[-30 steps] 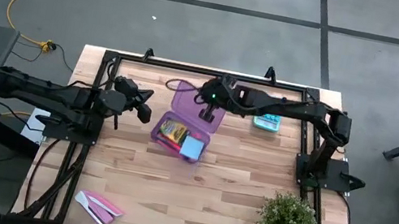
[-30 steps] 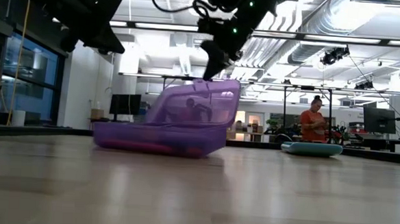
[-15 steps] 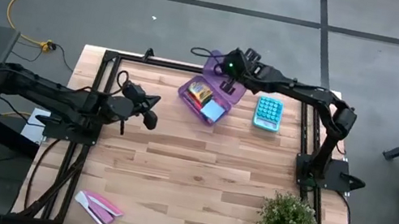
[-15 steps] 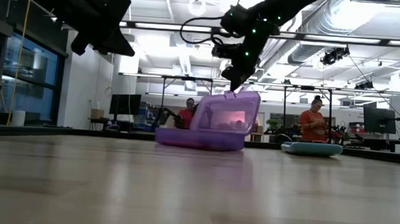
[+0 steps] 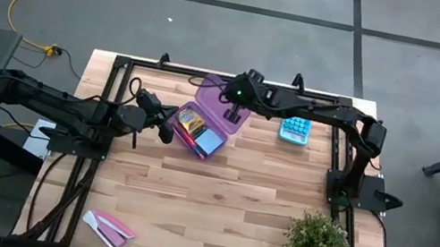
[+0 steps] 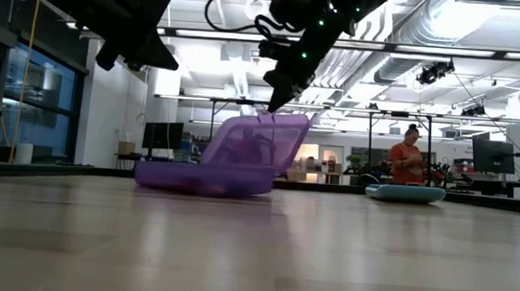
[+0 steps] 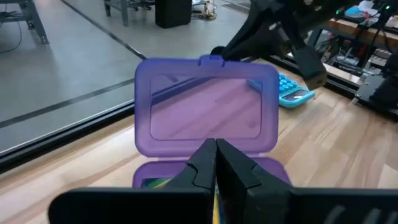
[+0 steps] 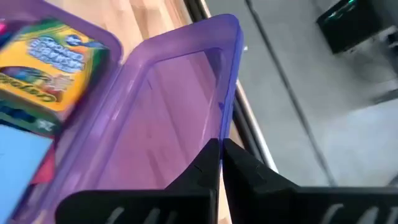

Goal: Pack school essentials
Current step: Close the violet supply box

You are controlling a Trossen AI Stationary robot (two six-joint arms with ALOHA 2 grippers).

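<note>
Raised purple lid (image 5: 224,103) behind open tray (image 5: 198,131).

A purple case (image 5: 204,125) lay open near the far edge of the wooden desk (image 5: 215,204). Its tray held a yellow crayon box (image 5: 192,122) and a light-blue pad (image 5: 209,142). The right tool (image 5: 232,99) was at the raised lid (image 5: 221,106). The left tool (image 5: 164,121) was just beside the tray's left end. A light-blue calculator (image 5: 294,129) lay to the right of the case. A potted plant (image 5: 317,243) stood at the near right corner, and pink and white flat pieces (image 5: 109,229) lay at the near left.
</note>
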